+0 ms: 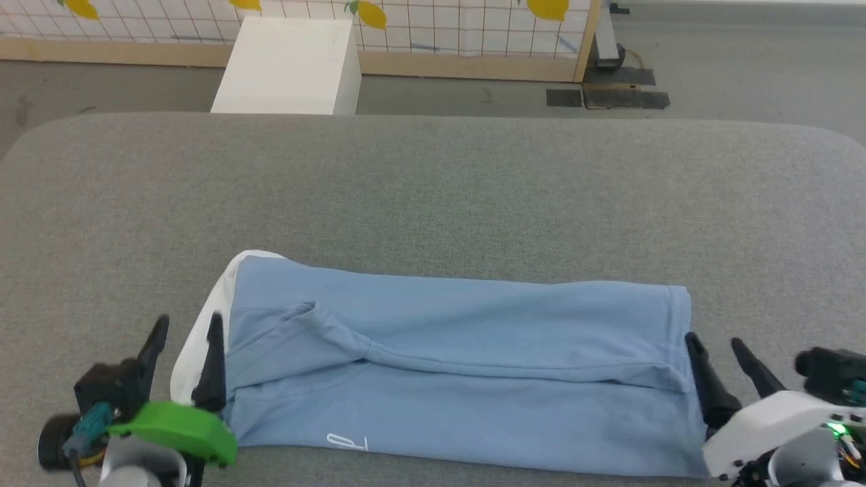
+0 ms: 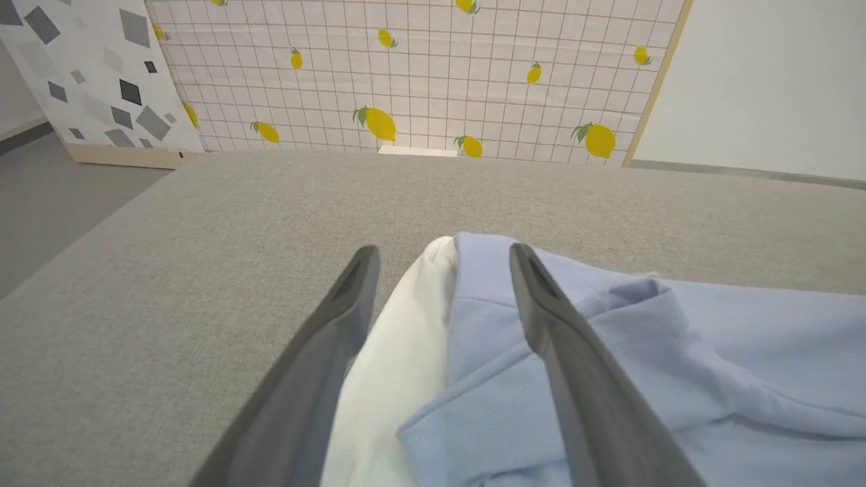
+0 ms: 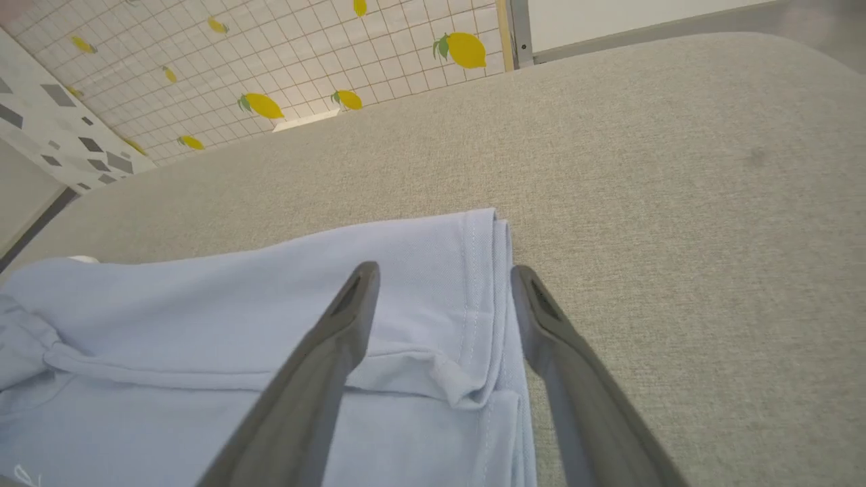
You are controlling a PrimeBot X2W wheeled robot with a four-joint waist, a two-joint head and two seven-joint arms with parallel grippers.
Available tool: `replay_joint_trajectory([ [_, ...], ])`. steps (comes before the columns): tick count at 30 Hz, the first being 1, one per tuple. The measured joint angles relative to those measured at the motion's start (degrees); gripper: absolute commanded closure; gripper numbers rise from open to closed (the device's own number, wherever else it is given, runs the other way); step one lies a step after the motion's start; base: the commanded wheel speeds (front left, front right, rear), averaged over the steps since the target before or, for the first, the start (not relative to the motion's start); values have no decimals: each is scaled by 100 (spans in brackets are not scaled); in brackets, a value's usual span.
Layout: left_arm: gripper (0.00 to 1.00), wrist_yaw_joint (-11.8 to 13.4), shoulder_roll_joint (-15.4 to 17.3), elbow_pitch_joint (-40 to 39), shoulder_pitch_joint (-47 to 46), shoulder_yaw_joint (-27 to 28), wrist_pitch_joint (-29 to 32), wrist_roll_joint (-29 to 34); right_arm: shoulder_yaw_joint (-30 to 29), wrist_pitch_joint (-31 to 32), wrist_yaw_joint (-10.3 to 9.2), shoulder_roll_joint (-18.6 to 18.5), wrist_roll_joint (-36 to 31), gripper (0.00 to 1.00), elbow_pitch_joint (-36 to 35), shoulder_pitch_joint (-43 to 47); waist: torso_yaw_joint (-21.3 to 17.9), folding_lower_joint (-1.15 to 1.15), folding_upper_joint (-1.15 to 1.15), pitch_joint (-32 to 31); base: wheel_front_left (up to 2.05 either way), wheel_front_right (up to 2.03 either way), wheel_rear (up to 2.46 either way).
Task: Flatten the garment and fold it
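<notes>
1. The left fingers (image 1: 214, 352) are spread wide apart and hold nothing. In the left wrist view (image 2: 544, 318) one finger lies over bare grey surface and the other over blue cloth, with the shirt's white layer between them.
2. The right fingers (image 1: 702, 372) are also spread wide and empty. In the right wrist view (image 3: 348, 318) one finger is over the blue cloth and the other over the desk just beside it, so the stitched hem runs between them.
3. Neither pair of fingers touches the cloth.
4. The shirt (image 1: 460, 338) lies folded into a long band across the near part of the desk (image 1: 433, 189), close to its front edge. A lengthwise fold runs along its middle.
5. A white inner layer (image 1: 203, 325) shows at the shirt's left end, and the double-stitched hem (image 3: 484, 284) is at its right end.
6. A small white script logo (image 1: 346, 443) sits near the shirt's front edge. Only part of it shows, and it cannot be read.
7. Beyond the desk, a white box (image 1: 291, 64) stands on the floor.
8. Behind the box is a white grid panel printed with yellow lemons (image 2: 406, 74).
</notes>
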Motion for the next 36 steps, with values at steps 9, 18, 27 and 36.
replay_joint_trajectory([
  [9,0,-142,-539,-123,-408,386,-18,658,-269,-57,0,4,539,0,1045,-188,-49,0,0,-73,0,0,0],
  [18,0,-444,-839,168,-698,515,-19,985,-212,714,0,18,186,0,2257,-888,-68,0,0,-64,0,0,0],
  [27,0,-575,-990,350,-723,654,-19,1071,163,1862,-2,-124,33,98,2247,-1175,-56,0,0,-9,0,0,0],
  [36,0,-624,-1098,380,-723,825,-19,1149,-310,1688,1,45,-339,100,1728,-1003,-76,0,0,58,0,0,0],
])
